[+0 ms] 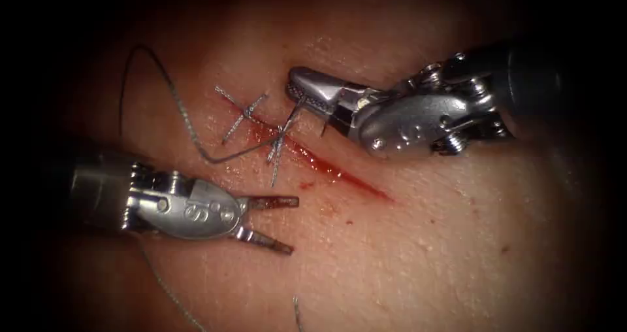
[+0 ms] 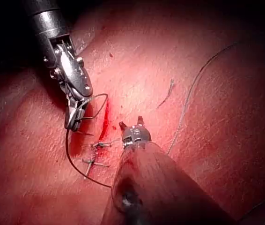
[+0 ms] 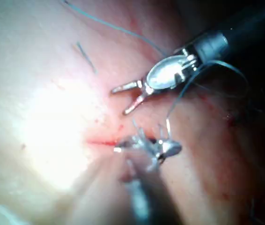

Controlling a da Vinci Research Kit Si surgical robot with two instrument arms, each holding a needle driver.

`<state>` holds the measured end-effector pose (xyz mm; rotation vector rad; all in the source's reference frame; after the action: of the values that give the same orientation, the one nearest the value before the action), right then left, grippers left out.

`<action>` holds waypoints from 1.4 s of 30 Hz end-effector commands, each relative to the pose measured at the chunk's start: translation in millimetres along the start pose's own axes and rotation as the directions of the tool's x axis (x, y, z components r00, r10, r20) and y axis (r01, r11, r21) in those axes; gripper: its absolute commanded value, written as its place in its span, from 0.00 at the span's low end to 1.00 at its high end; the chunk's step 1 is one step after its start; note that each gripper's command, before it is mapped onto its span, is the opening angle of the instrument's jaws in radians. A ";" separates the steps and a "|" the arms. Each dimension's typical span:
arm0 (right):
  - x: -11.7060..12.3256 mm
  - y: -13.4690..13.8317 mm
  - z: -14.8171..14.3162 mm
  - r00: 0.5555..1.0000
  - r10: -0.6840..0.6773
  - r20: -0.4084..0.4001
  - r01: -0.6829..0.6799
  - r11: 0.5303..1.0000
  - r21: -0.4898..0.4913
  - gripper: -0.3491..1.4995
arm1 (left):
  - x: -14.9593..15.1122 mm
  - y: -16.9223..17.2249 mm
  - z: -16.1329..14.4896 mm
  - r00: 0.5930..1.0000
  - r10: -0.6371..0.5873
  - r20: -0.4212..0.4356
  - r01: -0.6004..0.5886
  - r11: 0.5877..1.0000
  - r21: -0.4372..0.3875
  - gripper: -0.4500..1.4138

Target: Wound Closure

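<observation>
red fluid (image 1: 307, 155) marks cut (image 1: 353, 177), open toward 4 o'clock; two knotted stitches (image 1: 243, 113) at its 10 o'clock end; right tool (image 1: 302, 87) clamped above second knot, what it grips unclear; left tool (image 1: 279, 222) spread wide, empty, at cut's 7 o'clock; needle not made out; next calls for another stitch.

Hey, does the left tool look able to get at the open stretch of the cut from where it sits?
Probably yes. The left tool sits left of the cut, jaws open and holding nothing, with bare tissue between. The right tool is clamped farther up, near the stitches.
</observation>
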<state>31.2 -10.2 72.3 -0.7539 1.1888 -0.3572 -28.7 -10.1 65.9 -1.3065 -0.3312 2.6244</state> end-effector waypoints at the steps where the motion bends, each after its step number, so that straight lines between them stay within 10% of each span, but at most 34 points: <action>1: 0.2 -1.1 0.5 1.000 0.000 -0.001 0.000 1.000 0.000 0.00 | -0.2 0.3 0.8 1.000 0.000 0.000 0.000 1.000 -0.002 0.33; 42: -1.7 -3.4 -0.3 0.935 0.350 -0.060 -0.354 0.931 -0.091 0.00 | -8.4 -2.4 5.4 0.991 -0.103 0.089 0.101 0.994 0.028 0.37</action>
<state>30.3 -11.3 75.3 -0.5975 1.3651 -0.0015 -27.4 -10.1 75.6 -1.1315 -0.3666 2.5989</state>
